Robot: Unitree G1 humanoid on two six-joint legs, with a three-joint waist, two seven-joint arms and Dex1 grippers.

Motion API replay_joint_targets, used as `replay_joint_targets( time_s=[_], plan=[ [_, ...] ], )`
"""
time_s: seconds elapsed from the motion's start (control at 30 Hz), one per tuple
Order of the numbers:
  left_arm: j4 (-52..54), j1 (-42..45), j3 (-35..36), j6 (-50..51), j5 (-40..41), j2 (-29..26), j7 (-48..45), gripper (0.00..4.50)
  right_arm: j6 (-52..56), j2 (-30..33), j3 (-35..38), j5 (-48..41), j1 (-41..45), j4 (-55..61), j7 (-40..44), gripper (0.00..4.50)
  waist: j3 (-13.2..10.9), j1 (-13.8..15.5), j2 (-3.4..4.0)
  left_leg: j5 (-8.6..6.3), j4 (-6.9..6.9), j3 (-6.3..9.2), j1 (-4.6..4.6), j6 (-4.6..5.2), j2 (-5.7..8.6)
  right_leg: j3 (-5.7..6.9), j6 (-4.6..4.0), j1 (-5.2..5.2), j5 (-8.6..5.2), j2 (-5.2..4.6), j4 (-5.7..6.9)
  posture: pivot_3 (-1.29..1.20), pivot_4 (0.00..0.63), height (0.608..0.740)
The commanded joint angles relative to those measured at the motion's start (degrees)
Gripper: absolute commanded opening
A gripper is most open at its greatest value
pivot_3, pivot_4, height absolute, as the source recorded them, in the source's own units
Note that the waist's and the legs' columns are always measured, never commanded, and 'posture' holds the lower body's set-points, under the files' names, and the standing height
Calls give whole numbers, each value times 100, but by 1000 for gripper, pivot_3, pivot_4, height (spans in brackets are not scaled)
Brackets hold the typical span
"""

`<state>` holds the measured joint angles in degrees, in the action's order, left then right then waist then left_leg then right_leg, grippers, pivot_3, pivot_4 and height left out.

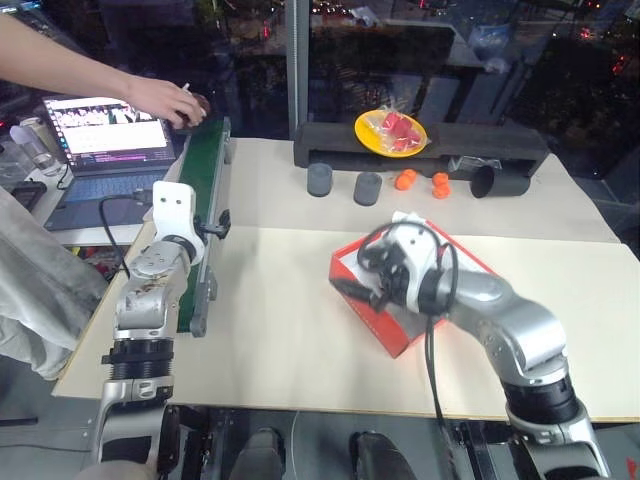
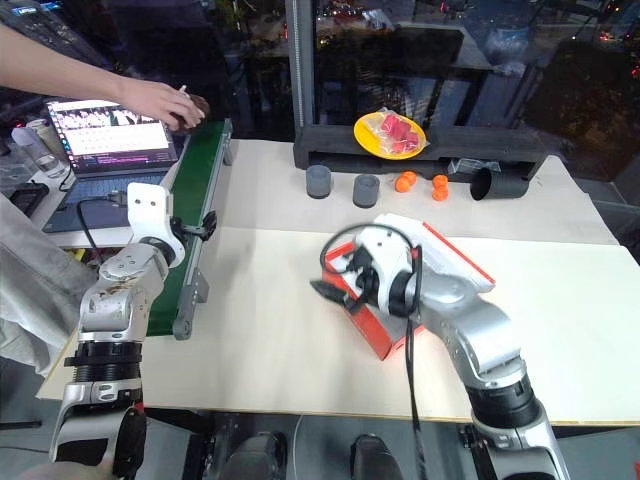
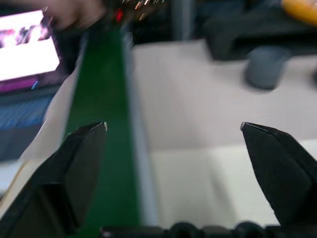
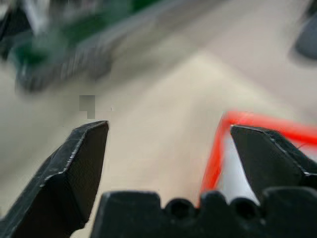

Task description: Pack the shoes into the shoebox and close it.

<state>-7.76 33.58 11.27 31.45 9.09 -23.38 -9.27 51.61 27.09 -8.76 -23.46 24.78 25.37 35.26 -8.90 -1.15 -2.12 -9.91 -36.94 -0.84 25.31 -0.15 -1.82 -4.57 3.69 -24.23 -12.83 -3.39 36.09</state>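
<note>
The red shoebox (image 1: 388, 328) lies open on the table's right half, white inside, with its lid (image 2: 452, 252) tipped back. My right gripper (image 1: 358, 292) hovers open at the box's near-left corner, over its red rim (image 4: 218, 148), with nothing between the fingers. That hand hides most of the box's inside, so any shoes there are hidden. My left gripper (image 3: 173, 131) is open and empty, pointing level along the green belt (image 1: 205, 190) at the table's left edge. At the belt's far end a person's hand (image 1: 165, 98) rests on a small dark thing (image 1: 196, 108), possibly a shoe.
A laptop (image 1: 105, 140) sits left of the belt. At the back stand a black foam block (image 1: 420, 150), a yellow plate (image 1: 390, 132) of red items, two dark cylinders (image 1: 320, 180), orange balls (image 1: 405, 180) and a tipped black cup (image 1: 500, 180).
</note>
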Motion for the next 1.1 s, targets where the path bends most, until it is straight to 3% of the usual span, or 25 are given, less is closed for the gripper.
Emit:
replay_joint_targets(
  time_s=[0.03, 0.4, 1.1],
  plan=[
    [58, 141, 59, 166, -94, -132, 96, 4462, -764, 222, -161, 252, -37, 76, 291, 4500, 0, -14, 0, 0, 0, -1, -1, 0, 0, 0, 0, 1, 0, 0, 0, 0, 150, 740],
    [-195, 440, 168, 1203, -65, -185, 273, 4462, -1050, 57, -239, 362, -5, -64, 281, 4500, -1, 29, -2, 0, 0, 0, -2, -1, -1, 0, 0, 3, 0, 1, -1, 0, 150, 740],
    [-412, 523, 199, 1041, -211, -264, 362, 4462, -757, -50, -232, 293, -116, 59, 160, 4500, -1, 30, -2, 0, 1, 0, -3, -2, -1, 1, -1, 3, 0, 1, 0, 0, 150, 740]
  ],
)
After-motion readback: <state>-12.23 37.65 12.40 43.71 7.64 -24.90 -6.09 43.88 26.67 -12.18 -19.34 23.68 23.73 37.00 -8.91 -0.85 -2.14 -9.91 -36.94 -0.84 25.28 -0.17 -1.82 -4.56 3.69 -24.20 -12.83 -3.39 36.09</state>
